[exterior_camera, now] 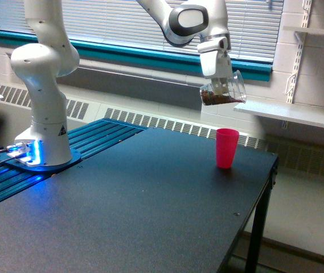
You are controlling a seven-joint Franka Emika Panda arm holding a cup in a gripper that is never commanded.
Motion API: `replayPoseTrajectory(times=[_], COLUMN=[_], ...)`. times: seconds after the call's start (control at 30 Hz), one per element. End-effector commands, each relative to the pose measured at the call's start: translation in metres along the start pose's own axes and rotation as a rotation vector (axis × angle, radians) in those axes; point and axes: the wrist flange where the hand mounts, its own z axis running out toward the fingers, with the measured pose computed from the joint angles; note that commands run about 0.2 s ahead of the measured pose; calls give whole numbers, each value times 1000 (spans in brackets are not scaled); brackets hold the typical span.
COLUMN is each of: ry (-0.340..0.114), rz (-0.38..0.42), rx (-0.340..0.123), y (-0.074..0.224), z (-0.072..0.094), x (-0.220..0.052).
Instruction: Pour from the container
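Lab room – painted cinder-block wall, window blinds, baseboard radiator, robot arm base bolted beside a black table.

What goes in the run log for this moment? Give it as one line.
gripper: shut on clear cup | cup: tilted, brown granules inside, held above pink cup | pink cup: upright on table | pour: none visible

White arm rises from its base at exterior view's left, reaches across w/ wrist up high, gripper pointing nearly sideways, fingers clamped on the tilted container, held in mid-air.
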Motion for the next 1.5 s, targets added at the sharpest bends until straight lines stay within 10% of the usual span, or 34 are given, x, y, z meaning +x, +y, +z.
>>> replayPoseTrajectory(times=[0.03, 1.5], ry=[-12, -108], rz=[49, -47], rx=[-30, -175], y=[-7, -38], z=[2, 49], x=[-27, -114])
